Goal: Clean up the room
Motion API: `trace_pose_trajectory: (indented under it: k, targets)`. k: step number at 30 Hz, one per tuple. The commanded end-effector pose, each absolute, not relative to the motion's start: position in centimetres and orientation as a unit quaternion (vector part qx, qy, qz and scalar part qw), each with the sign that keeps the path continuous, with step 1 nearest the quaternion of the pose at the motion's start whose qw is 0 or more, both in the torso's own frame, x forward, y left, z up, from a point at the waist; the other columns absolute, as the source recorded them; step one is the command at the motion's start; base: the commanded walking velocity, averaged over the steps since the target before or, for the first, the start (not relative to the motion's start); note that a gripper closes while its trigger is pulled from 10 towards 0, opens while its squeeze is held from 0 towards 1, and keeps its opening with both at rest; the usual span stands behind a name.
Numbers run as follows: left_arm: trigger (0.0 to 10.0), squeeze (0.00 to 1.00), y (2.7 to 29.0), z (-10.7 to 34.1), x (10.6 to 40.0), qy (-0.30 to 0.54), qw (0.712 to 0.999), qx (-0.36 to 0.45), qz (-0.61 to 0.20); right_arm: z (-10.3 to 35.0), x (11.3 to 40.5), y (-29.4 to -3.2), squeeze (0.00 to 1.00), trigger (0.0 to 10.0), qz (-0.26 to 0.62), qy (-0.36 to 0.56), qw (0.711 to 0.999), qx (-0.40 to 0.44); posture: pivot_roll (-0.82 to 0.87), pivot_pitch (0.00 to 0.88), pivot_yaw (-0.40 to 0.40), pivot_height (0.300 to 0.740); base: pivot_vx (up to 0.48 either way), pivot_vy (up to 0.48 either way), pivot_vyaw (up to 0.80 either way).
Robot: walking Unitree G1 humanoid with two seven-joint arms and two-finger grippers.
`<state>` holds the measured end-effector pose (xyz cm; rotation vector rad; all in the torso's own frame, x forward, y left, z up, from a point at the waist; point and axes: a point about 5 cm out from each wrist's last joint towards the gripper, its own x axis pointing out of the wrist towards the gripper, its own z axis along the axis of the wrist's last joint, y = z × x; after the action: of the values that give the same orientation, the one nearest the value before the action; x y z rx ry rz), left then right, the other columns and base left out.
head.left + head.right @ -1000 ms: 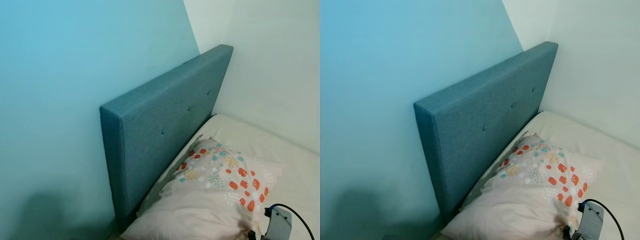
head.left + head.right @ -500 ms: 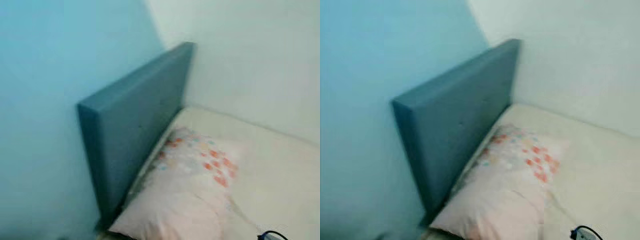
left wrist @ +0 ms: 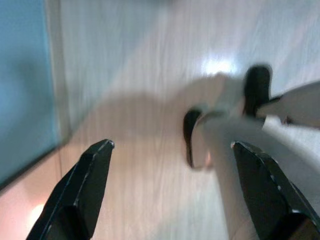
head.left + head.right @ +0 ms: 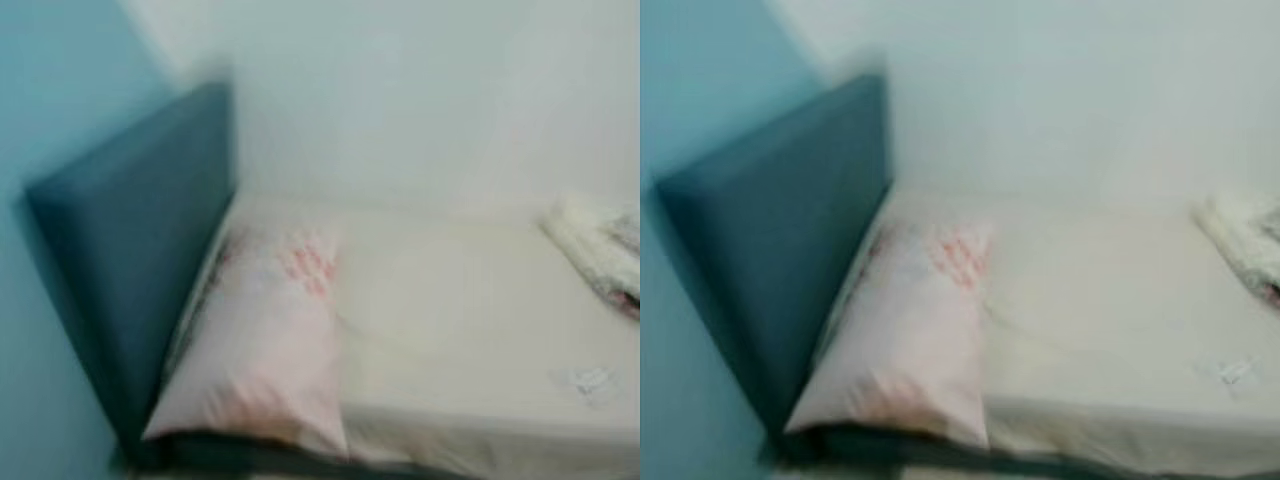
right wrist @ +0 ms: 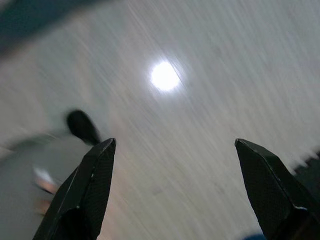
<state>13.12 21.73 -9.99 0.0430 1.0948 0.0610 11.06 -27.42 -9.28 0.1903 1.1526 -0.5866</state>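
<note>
A bed with a cream sheet point(image 4: 450, 310) stands before me, blurred by motion. A pale pillow with orange and teal spots point(image 4: 270, 350) lies at its head, against a teal upholstered headboard point(image 4: 130, 240). A crumpled patterned cloth point(image 4: 600, 250) lies on the bed at the right edge. A small white scrap point(image 4: 590, 380) sits on the sheet near the front right. My left gripper point(image 3: 172, 150) hangs open over pale wood floor, with nothing between its fingers. My right gripper point(image 5: 175, 150) is also open and empty above the floor.
A light blue wall point(image 4: 50, 60) is on the left and a white wall point(image 4: 400, 100) runs behind the bed. In the left wrist view my own legs and dark feet point(image 3: 257, 87) stand on the wood floor point(image 3: 135, 75).
The camera has swung right: headboard and pillow slid to the left of the picture, and the bed's right side with the crumpled cloth came into view. The right arm dropped from sight.
</note>
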Motion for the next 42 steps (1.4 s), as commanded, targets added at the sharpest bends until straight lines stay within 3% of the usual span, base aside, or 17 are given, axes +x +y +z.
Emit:
trace_pose_trajectory:
  k: [1, 17, 26, 34, 42]
  targets:
    - [10.0, 0.00, 21.7, -10.0, 13.0, 0.519, 0.854, 0.022, 0.025, -8.7, 13.2, -27.1, 0.00, 10.0, -0.259, 0.513, 0.813, 0.088, 0.01, 0.000, -0.079, 0.740, 0.000, 0.000, 0.00]
    - [10.0, 0.00, 21.5, -9.7, 14.0, 0.500, 0.865, 0.035, 0.010, -8.7, 13.5, -26.8, 0.00, 10.0, -0.251, 0.514, 0.816, 0.085, 0.01, 0.000, -0.076, 0.740, 0.000, 0.000, 0.00]
    - [10.0, 0.00, 20.1, -7.8, 18.5, 0.420, 0.906, 0.044, -0.032, -8.9, 13.2, -26.5, 0.00, 10.0, -0.244, 0.525, 0.812, 0.078, 0.02, 0.000, -0.078, 0.740, 0.000, 0.000, -0.70]
    - [10.0, 0.00, 19.0, -6.6, 20.8, 0.379, 0.922, 0.052, -0.059, -9.0, 13.1, -26.3, 0.00, 10.0, -0.240, 0.529, 0.811, 0.075, 0.01, 0.000, -0.074, 0.740, 0.000, 0.000, -0.78]
    - [10.0, 0.00, 17.0, -4.7, 23.7, 0.317, 0.944, 0.027, -0.088, -9.4, 12.7, -25.6, 0.00, 10.0, -0.207, 0.545, 0.811, 0.048, 0.01, 0.000, -0.076, 0.740, 0.154, 0.000, 0.00]
